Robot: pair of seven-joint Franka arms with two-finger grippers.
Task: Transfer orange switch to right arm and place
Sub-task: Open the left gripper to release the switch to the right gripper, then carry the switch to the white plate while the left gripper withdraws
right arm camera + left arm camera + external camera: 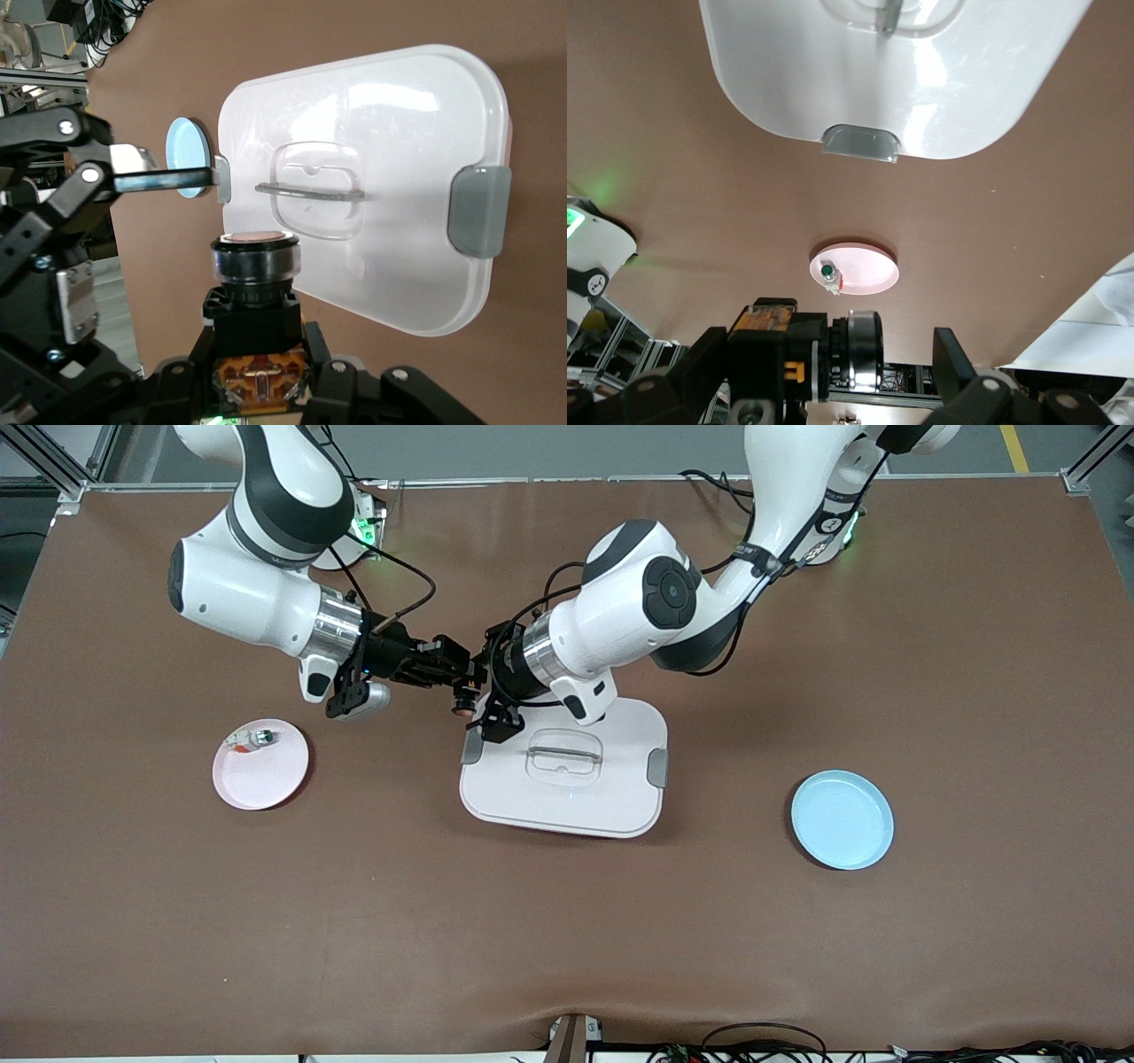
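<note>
The orange switch (462, 705) hangs in the air over the table, just off the white container's corner toward the right arm's end. My right gripper (452, 666) is shut on its black-and-orange body (255, 266), cap pointing away from the wrist. My left gripper (478, 682) faces it from the other arm and stands open. In the left wrist view the switch (788, 350) sits between the spread fingers (952, 354), with a clear gap on one side. One left finger (164, 181) also shows in the right wrist view.
A white lidded container (567, 771) with grey clips lies mid-table. A pink plate (261, 766) toward the right arm's end carries a small white-and-silver switch with a green tip (257, 737). A blue plate (842, 819) lies toward the left arm's end.
</note>
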